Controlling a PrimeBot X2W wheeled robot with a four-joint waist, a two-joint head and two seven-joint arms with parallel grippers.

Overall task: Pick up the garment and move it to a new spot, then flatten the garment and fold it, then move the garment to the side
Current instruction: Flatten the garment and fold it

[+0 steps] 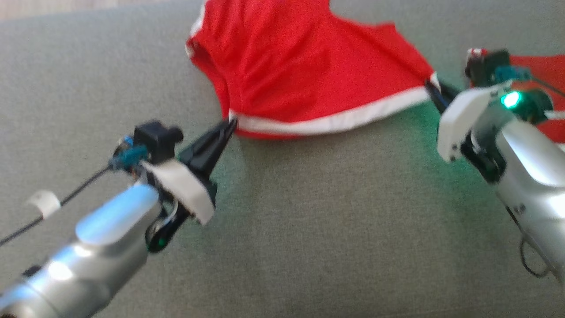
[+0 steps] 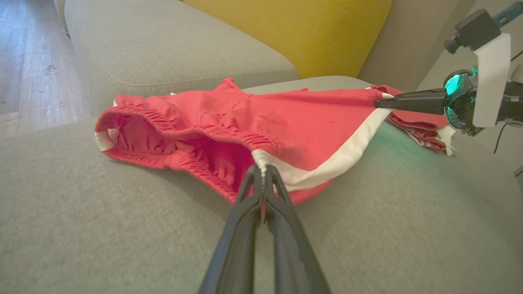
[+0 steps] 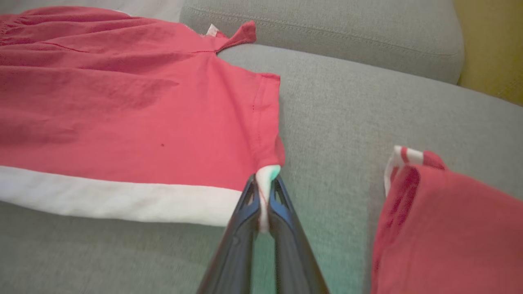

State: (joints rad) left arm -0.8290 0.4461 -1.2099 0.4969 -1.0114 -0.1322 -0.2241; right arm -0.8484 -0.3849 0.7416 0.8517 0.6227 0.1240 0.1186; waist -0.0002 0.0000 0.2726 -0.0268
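- Your left hand (image 1: 230, 126) is clenched tight on the garment (image 1: 309, 66), pinching the white stripe's end at the waistband.
- Your right hand (image 1: 430, 86) is clamped the same way on the stripe's other end, at the leg hem.
- Garment = red shorts lying on the grey sofa (image 1: 309, 229), striped edge stretched btw both hands, nearest you.
- Step: prob. flattening. The waistband side is bunched & gaping, and the fold is not yet begun.
- Next: I'd judge you need an even pull apart w/ both hands, low to the seat, then lay it smooth.
- Watch the second red garment (image 1: 545, 70) just beside the right hand; don't snag it.
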